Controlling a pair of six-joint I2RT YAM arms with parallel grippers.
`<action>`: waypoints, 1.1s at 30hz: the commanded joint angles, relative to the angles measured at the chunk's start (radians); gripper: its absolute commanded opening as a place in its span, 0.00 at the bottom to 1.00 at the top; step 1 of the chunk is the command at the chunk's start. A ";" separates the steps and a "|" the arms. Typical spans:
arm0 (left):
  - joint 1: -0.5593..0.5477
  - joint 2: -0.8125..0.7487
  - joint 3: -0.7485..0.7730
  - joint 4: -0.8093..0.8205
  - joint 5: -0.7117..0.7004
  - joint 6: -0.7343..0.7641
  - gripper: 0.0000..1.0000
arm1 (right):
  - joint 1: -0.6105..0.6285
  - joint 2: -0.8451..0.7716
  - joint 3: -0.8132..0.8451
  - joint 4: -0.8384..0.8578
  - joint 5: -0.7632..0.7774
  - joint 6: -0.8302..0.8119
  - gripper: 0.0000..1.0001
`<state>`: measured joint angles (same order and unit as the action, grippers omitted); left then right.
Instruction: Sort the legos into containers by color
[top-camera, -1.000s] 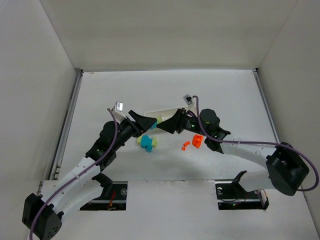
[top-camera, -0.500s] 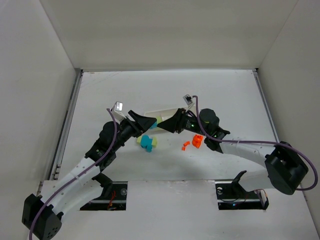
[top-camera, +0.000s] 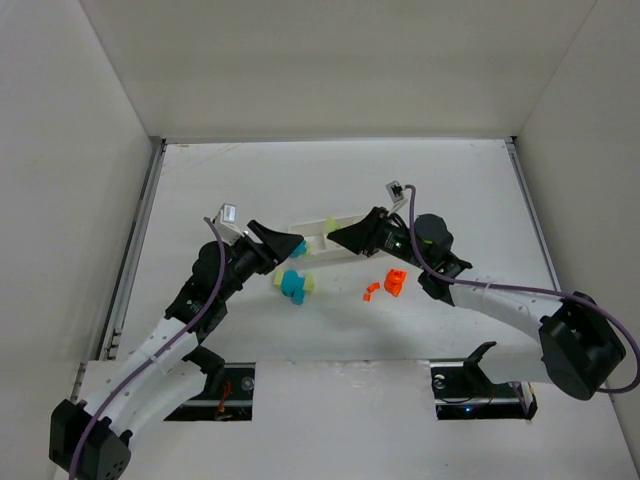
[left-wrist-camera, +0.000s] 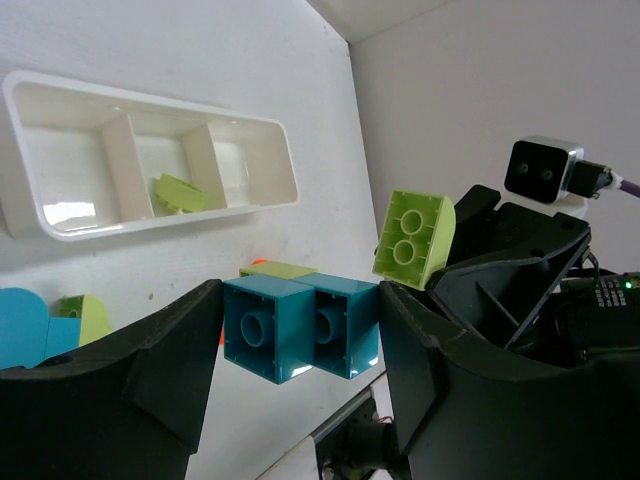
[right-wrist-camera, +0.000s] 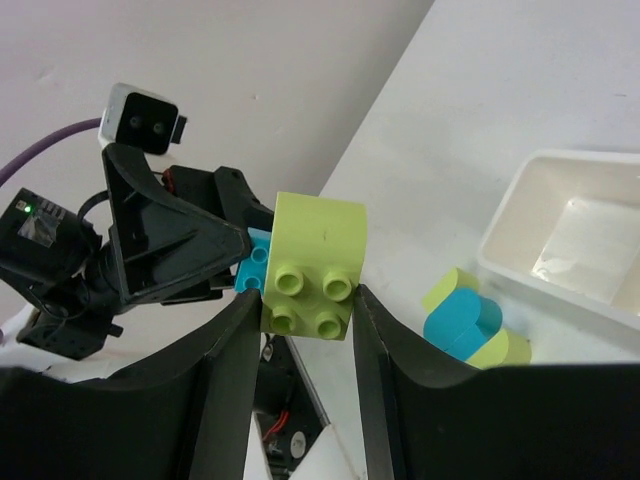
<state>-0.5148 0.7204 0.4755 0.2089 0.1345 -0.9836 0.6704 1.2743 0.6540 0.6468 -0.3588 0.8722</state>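
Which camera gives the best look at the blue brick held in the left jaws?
The left wrist view: the blue brick sits large and centred between the left jaws, in sharp detail. The right wrist view shows only a sliver behind the green brick. The top view shows a tiny cyan speck.

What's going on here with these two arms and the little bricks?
Two robot arms are sorting bricks by color. The left gripper holds a cyan-blue brick and the right gripper a yellow-green brick, both near the white tray. One sorted green brick lies in its middle compartment. Orange-red bricks and a cyan-and-green cluster wait on the table.
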 joint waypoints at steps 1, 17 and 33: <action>0.006 -0.010 -0.005 0.006 0.011 0.011 0.34 | -0.001 -0.007 -0.002 0.059 0.014 -0.007 0.39; 0.006 0.057 0.014 0.116 0.016 0.000 0.36 | -0.035 0.232 0.223 -0.368 0.380 -0.233 0.40; 0.022 0.103 0.017 0.169 0.066 -0.035 0.36 | -0.022 0.228 0.286 -0.430 0.435 -0.279 0.68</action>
<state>-0.5014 0.8242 0.4728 0.3073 0.1696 -0.9955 0.6373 1.5864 0.9237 0.2005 0.0475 0.6209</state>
